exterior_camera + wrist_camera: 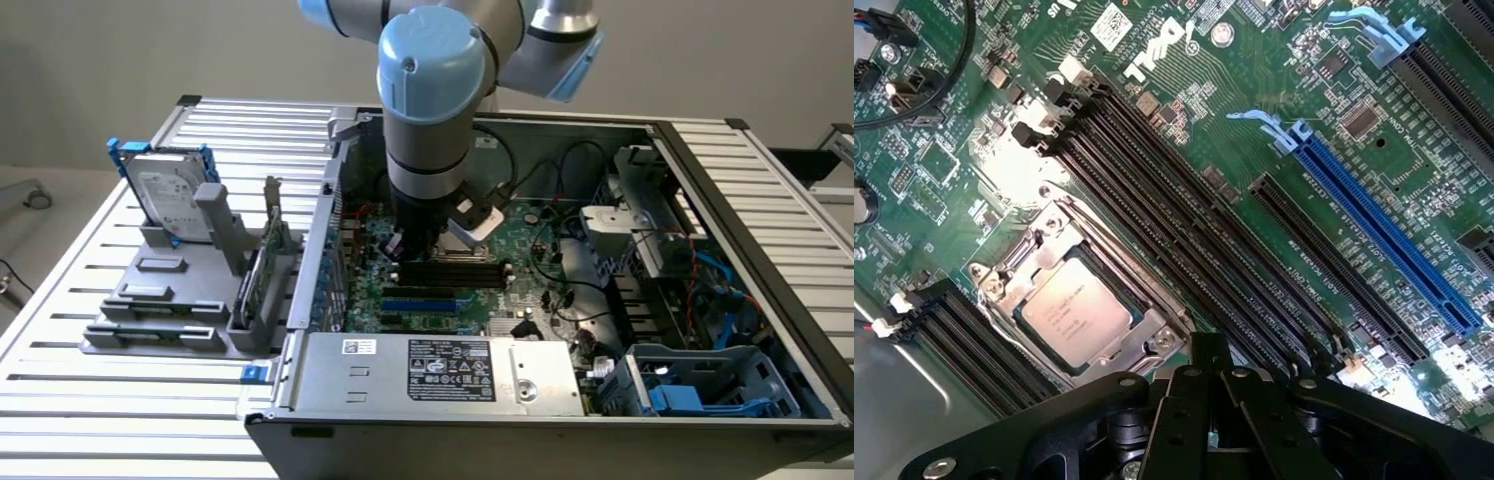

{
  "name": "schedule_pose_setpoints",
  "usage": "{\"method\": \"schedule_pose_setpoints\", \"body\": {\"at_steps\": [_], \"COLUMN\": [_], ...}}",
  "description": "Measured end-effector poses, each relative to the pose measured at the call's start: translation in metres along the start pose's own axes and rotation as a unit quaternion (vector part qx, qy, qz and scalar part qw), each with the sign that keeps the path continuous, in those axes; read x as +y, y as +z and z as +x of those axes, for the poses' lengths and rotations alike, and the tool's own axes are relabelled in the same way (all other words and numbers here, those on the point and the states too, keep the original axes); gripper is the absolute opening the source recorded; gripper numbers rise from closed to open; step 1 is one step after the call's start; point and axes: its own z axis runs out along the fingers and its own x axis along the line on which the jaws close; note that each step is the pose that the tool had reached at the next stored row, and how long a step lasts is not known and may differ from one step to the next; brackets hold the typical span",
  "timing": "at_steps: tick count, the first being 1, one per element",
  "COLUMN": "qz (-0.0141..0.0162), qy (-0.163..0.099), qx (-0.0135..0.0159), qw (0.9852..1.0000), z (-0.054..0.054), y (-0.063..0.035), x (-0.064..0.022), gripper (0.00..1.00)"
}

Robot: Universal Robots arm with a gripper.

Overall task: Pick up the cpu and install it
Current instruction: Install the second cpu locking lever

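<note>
While the arm reaches down into the open computer case (747, 300), we find the gripper (1206, 362) closed with nothing between its black fingers, poised just above the motherboard (1274, 120). The cpu (1075, 309), a pale silver square, lies flat inside the metal socket frame (1004, 270), close beside the fingertips and apart from them. In the wrist view, the black memory slots (1184, 230) run alongside the socket on one flank, a second bank (964, 340) borders the opposite flank, and a blue expansion slot (1384, 235) lies well beyond. A black cable (949, 70) loops near the board's edge. In the exterior view, the arm's blue-capped joint (430, 60) stands at the case's twelve o'clock, hiding much of the board beneath. The power supply (434, 370) closes the six o'clock side; a drive cage with blue fittings (694, 385) and loose wiring crowds four o'clock. Outside the case, at nine o'clock, a grey fixture (174, 300) holds a hard drive (167, 195) upright on the slatted table (80, 400). The case walls bound the working room on every side; only the top stands open.
</note>
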Motion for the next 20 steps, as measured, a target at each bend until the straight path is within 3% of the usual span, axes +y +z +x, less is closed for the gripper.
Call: {"method": "schedule_pose_setpoints", "body": {"at_steps": [20], "qz": [-0.0021], "qy": [0.008], "qx": [0.0008], "qw": [1.0], "z": [0.0043], "y": [0.0035], "x": [-0.0051], "gripper": [0.11]}}
